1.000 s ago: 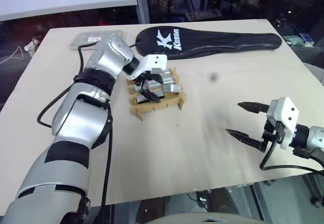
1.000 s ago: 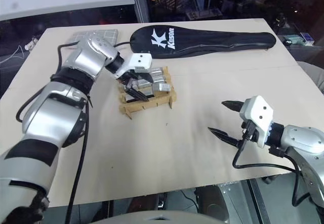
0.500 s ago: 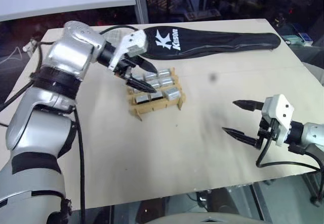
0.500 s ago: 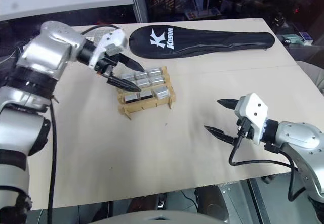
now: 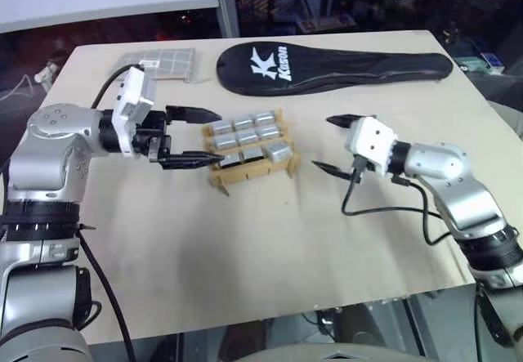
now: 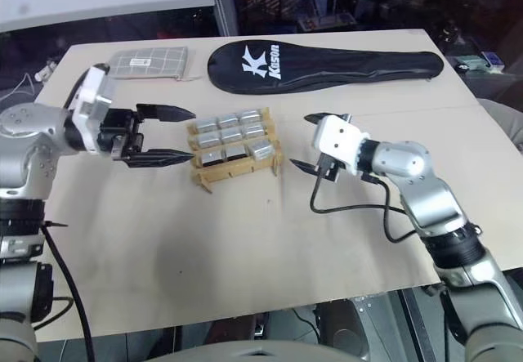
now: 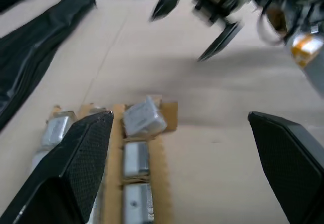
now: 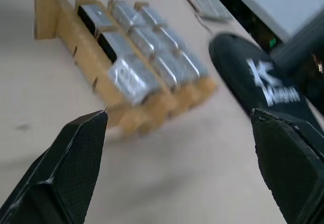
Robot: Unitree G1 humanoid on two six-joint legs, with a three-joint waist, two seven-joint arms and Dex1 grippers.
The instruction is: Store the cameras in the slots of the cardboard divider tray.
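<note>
Centrally, the cardboard divider tray (image 5: 249, 159) is sitting on the pale wooden table (image 5: 245, 256), a little toward the far side, and its slots are holding the cameras (image 5: 245, 137), small silver-grey blocks lined up in rows of three. One camera (image 5: 278, 150) at the tray's right near corner is lying tilted, riding higher than its neighbours rather than sitting square in its slot, as the left wrist view also shows (image 7: 144, 119). The left gripper (image 5: 196, 137) is hovering just beside the tray's left end, pointing across toward it, with its two black fingers (image 5: 189, 113) standing wide apart and gripping nothing; the lower finger's tip is reaching close to the tray's near left corner, though whether it is touching cannot be told. The right gripper (image 5: 335, 143) is hanging a short way off the tray's right end, pointing back toward it, its fingers likewise spread wide and empty, clear of the cardboard. So the tray is lying between the two grippers, which are facing each other over it. Beyond the tray, a long black racket cover (image 5: 335, 64) with white letters is stretching along the far edge of the table, and a grey checked flat pouch (image 5: 159, 62) is lying at the far left, well apart from the tray
</note>
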